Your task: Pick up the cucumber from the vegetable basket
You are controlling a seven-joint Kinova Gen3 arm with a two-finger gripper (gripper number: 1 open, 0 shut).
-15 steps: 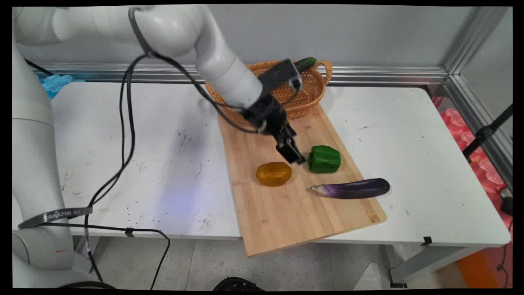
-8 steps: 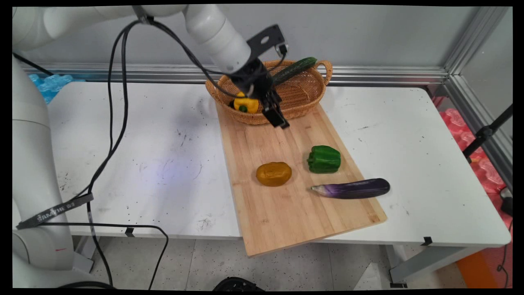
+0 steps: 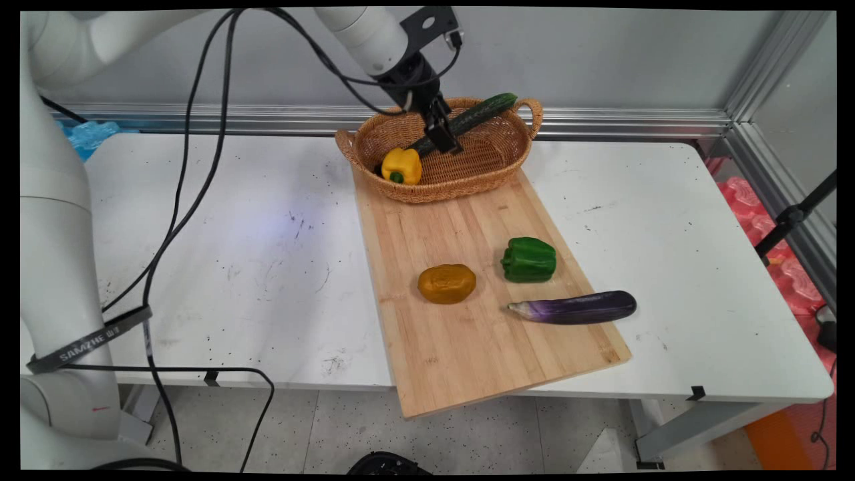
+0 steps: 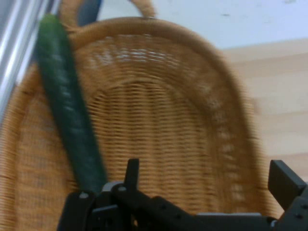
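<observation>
My gripper [image 3: 447, 141] hangs open and empty above the wicker basket [image 3: 497, 170] at the back of the table. In the hand view the gripper [image 4: 209, 175] has its two fingers wide apart over the basket's woven floor [image 4: 183, 120]. A dark green cucumber [image 3: 482, 109] leans across the basket's back rim, just beside the gripper, and shows at the left of the hand view as the same cucumber [image 4: 67, 110]. A yellow bell pepper [image 3: 401, 165] lies in the basket's left end.
A wooden cutting board [image 3: 467, 347] runs from the basket to the table's near edge. On it lie an orange-brown potato [image 3: 447, 283], a green bell pepper [image 3: 529, 259] and a purple eggplant [image 3: 574, 307] overhanging its right edge. Black cables hang at the left.
The gripper has risen from the board, between the potato and the green pepper, and moved back over the basket. The vegetables on the board have not moved.
</observation>
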